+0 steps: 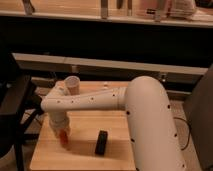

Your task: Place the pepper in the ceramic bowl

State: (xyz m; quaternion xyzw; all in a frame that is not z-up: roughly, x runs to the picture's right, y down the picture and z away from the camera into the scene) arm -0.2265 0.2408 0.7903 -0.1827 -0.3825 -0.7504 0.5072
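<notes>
Pepper [65, 142] sat at the table's [85, 156] front-left, left of the black remote [101, 142], with the gripper [63, 136] clamped shut on it. I'd have lifted straight up first, clearing the cup [71, 85]. Couldn't see the green bowl, maybe behind the arm.

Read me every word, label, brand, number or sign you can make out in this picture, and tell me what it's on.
No readable text anywhere.
The black remote, the pale cup and the robot arm show no legible marks.
The gripper, low at the front left of the table, is shut on the pepper; nothing is written there either.
</notes>
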